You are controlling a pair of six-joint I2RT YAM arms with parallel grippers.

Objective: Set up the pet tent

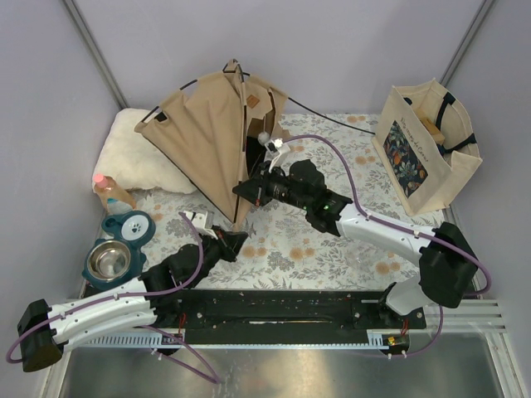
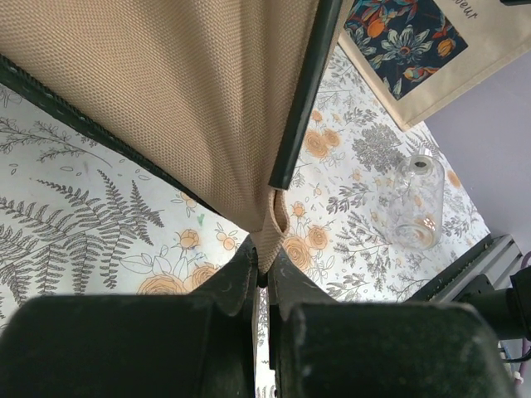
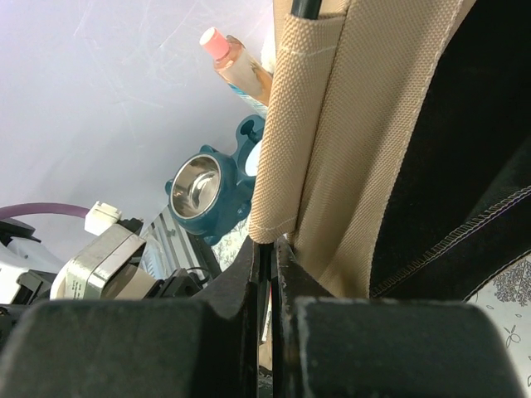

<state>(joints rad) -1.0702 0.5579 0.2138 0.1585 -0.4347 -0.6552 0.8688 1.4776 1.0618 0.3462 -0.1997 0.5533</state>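
Note:
The pet tent (image 1: 207, 133) is a tan canvas cone with thin black poles, standing tilted at the back left of the floral mat. My left gripper (image 1: 235, 241) sits at its near bottom corner. In the left wrist view that gripper (image 2: 267, 253) is shut on a tan webbing loop (image 2: 274, 224) just below the end of a black pole (image 2: 303, 91). My right gripper (image 1: 241, 192) reaches the tent's front edge from the right. In the right wrist view it (image 3: 271, 245) is shut at the lower end of the tan pole sleeve (image 3: 286, 141), beside the dark lining (image 3: 465, 124).
A white fluffy cushion (image 1: 137, 149) lies behind the tent at the left. A pink-capped bottle (image 1: 110, 191) and a teal double pet bowl (image 1: 112, 259) stand at the left edge. A floral tote bag (image 1: 423, 149) stands back right. A glass jar (image 2: 415, 199) lies on the mat.

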